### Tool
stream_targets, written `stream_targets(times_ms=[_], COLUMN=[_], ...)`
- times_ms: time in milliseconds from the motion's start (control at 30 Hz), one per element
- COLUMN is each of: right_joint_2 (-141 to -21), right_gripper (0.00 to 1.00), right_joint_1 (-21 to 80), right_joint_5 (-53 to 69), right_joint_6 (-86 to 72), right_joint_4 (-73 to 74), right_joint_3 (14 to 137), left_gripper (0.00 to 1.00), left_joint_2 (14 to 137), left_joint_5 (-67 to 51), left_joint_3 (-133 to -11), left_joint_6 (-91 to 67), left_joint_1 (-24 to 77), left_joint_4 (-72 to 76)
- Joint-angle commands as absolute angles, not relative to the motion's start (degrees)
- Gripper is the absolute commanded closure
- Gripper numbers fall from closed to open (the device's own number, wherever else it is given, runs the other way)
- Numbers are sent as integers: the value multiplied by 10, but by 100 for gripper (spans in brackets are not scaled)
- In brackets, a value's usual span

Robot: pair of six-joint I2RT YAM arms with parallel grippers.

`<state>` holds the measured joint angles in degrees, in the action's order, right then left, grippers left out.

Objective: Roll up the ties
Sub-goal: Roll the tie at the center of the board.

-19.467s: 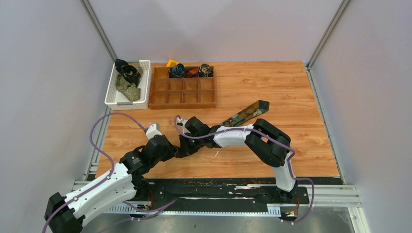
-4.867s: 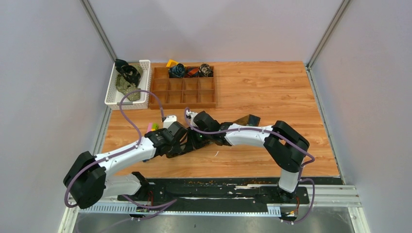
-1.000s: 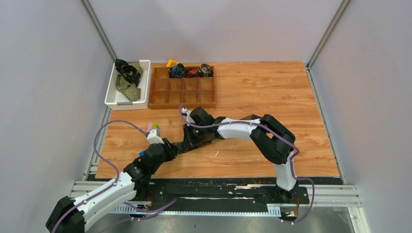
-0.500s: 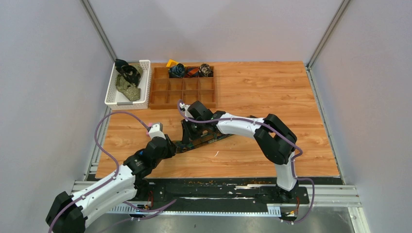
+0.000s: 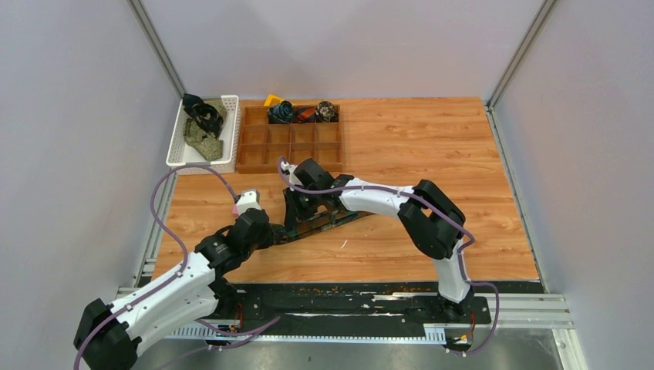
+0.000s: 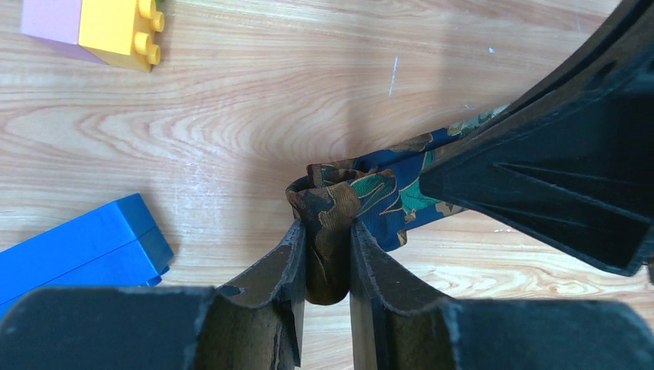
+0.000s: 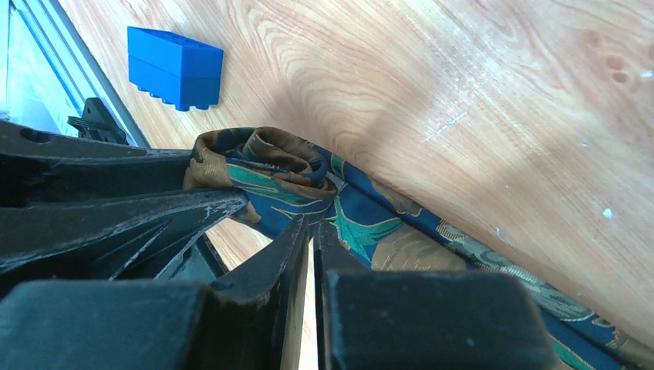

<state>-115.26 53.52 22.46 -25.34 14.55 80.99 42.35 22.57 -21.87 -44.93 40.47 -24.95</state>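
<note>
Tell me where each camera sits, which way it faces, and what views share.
Top external: above and behind the bases, looking down on the table; left arm and right arm show.
Left wrist: on that wrist, looking down its jaws, shut on the rolled tie; the right arm intrudes.
Right wrist: on that wrist, facing the table's near-left corner; its jaws fill the bottom.
Shared: both wrist views show the tie and the blue block.

On the wood-grain table (image 5: 432, 139) stands a wooden compartment tray (image 5: 289, 166) — a white basket (image 5: 199, 164) just beside its left side, a yellow piece (image 5: 271, 99) at its far edge. Nearer than the tray lie a yellow-and-pink block (image 6: 92, 29) and, apart from it, a blue block (image 6: 77, 247).
</note>
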Motion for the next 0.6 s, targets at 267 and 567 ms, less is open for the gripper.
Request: stream_targets(times_ms=[267,567], right_joint_2=[-1213,-1231], right_gripper=[92,94], right_joint_1=[564,575], right_joint_5=[255,270], right_joint_6=[-268,-291], right_joint_4=[111,92], right_joint_3=[868,874], left_gripper=[80,82], left_joint_2=[458,495], left_joint_5=[248,250], left_joint_3=[-284,-318], left_joint_6=[-426,-416], left_joint_1=[402,402], left_joint_4=[-318,-344])
